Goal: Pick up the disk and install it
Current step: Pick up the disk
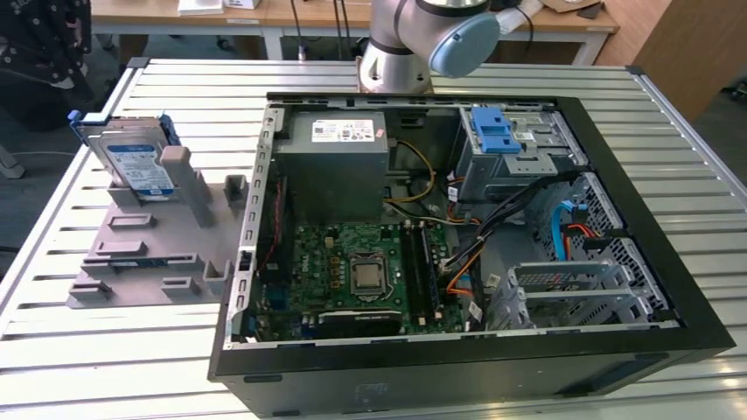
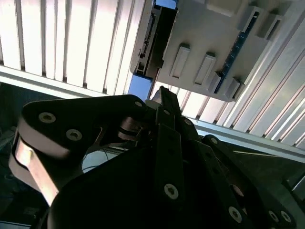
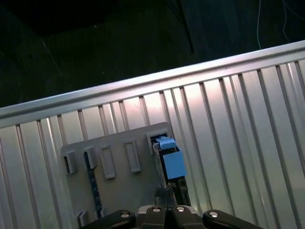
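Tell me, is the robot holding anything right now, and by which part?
Nothing that I can see: the disk stands on edge in its grey holder, and the gripper hangs apart from it.

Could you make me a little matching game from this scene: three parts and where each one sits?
1. disk
2. power supply box
3. drive cage

A. inside the computer case, blue latch on top
B. inside the case, white sticker on top
C. outside the case, standing on edge in the grey holder

Pairs: 1-C, 2-B, 3-A.
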Motion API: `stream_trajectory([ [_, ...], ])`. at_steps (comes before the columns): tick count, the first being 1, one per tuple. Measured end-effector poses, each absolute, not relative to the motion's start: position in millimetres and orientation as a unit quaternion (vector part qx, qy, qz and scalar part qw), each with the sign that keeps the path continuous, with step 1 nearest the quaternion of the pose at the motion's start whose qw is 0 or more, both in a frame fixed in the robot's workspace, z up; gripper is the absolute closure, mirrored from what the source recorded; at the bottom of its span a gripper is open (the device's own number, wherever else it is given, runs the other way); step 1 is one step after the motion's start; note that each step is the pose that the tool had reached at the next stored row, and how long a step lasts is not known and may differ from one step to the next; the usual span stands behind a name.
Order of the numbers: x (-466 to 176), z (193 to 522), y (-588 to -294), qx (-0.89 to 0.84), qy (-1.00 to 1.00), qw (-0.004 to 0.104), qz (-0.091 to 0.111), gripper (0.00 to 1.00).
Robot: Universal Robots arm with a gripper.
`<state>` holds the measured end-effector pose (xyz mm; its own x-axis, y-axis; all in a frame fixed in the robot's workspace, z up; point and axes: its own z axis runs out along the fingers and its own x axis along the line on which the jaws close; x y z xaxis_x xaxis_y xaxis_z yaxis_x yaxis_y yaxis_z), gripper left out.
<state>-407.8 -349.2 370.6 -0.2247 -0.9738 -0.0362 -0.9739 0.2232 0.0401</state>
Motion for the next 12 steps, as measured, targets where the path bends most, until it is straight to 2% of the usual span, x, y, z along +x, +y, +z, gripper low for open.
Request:
stream_trajectory([
  [10, -407.7, 370.0, -349.2, -0.672, 0.740, 0.000, 0.027, 0.89],
  [11, -407.7, 370.0, -349.2, -0.672, 0.740, 0.000, 0.027, 0.89],
  [12, -407.7, 370.0, -349.2, -0.672, 0.740, 0.000, 0.027, 0.83],
])
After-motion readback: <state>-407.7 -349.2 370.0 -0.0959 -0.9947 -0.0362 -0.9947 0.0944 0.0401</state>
